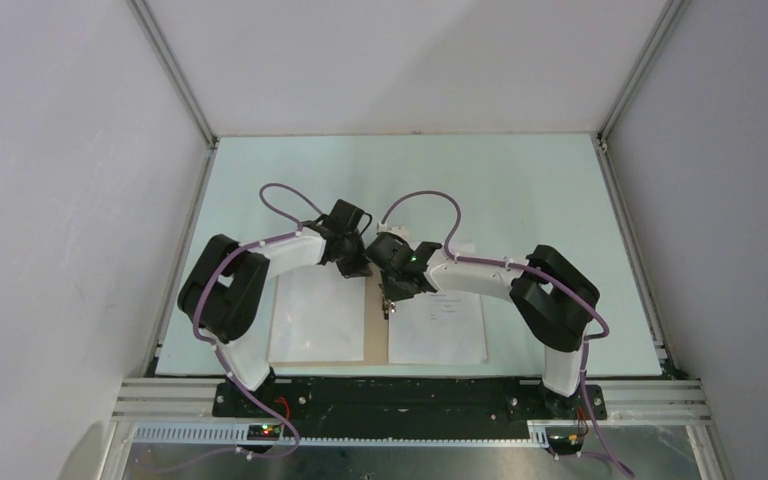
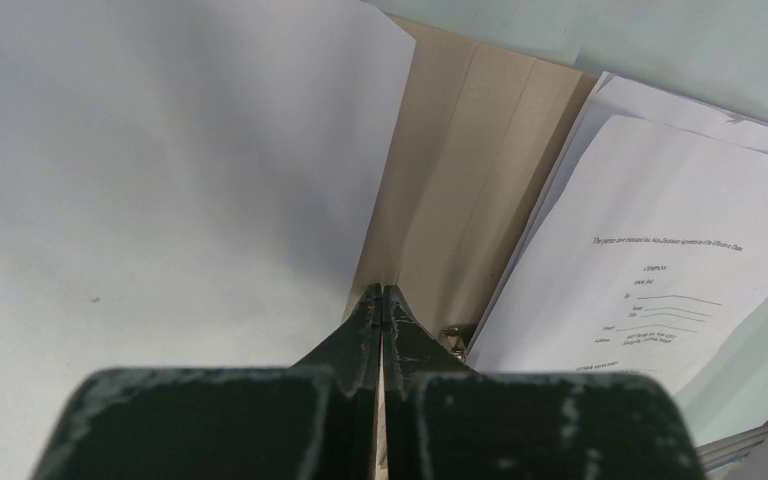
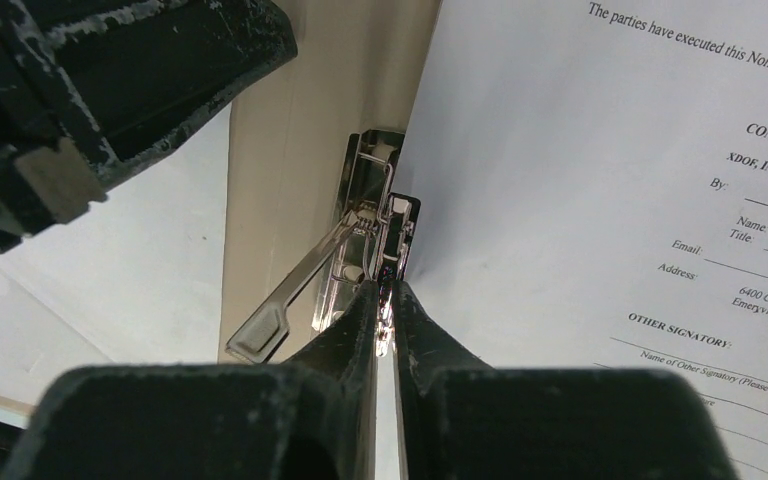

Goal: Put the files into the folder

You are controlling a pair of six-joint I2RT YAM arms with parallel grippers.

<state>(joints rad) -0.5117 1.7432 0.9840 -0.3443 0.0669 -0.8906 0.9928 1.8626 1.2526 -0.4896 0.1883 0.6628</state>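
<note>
The folder [image 1: 374, 335] is laid open at the near middle of the table [image 1: 520, 190]. A blank sheet [image 1: 315, 318] is spread on its left leaf and a printed sheet [image 1: 440, 325] on its right leaf, with the tan spine strip left bare between them. The left gripper [image 2: 381, 298] is held above that strip with its fingers pressed together, just right of the blank sheet's edge. The right gripper [image 3: 386, 292] is likewise closed, its tips set at the metal clip [image 3: 365, 200], whose lever [image 3: 280, 310] is swung out over the strip; whether any part of the clip is pinched cannot be told.

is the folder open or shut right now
Open: the folder lies spread flat, white sheets on both leaves, its tan spine strip bare between them.
</note>
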